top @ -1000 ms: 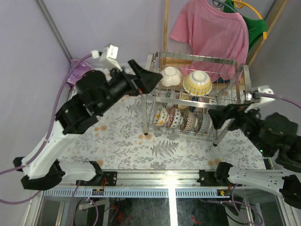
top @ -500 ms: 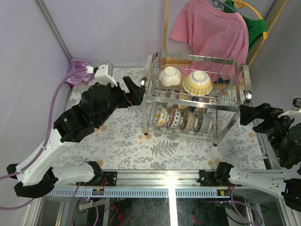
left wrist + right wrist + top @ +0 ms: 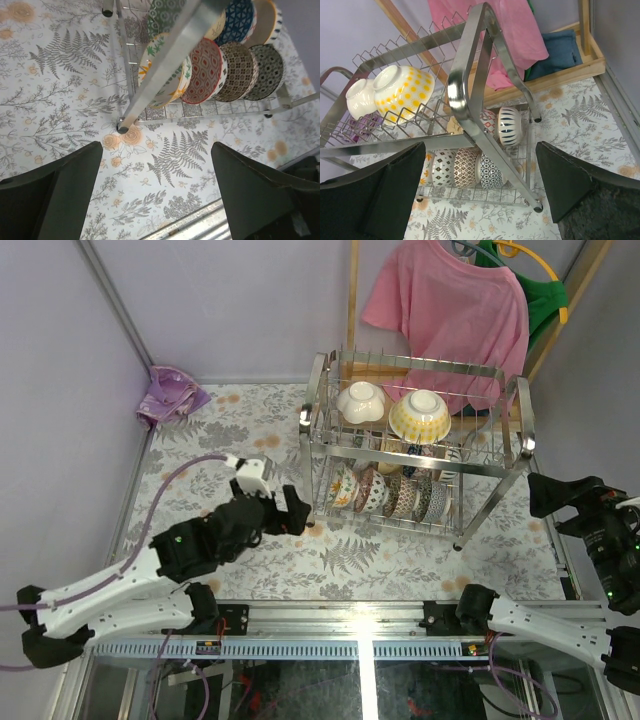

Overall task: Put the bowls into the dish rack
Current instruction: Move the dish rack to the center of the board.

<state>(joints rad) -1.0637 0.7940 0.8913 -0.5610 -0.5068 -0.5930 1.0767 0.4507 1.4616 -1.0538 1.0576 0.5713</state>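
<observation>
- Finding the dish rack (image 3: 415, 440) at about one o'clock of the table's middle, standing on the floral cloth (image 3: 250, 430).
- Carrying on its upper tier a white bowl (image 3: 362, 401) and, at three o'clock of it, a yellow dotted bowl (image 3: 419, 415), both upside down.
- Keeping a row of patterned bowls (image 3: 390, 495) on edge in the lower tier.
- Noting the left gripper (image 3: 290, 512) at eight o'clock of the rack, just beside the near left post, fingers spread and grasping nothing.
- Noting the right gripper (image 3: 560, 495) at four o'clock, apart from the rack, likewise spread and empty.
- Backing onto a pink shirt (image 3: 450, 310) at twelve o'clock; spotting a purple cloth (image 3: 172, 395) well apart at ten o'clock.
- Getting from the left wrist most clearly the post's foot (image 3: 121, 127) planted on the cloth.
- Getting from the right wrist most clearly a striped bowl (image 3: 509, 126) behind the row and a blue cloth (image 3: 560, 47) in the wooden frame.
</observation>
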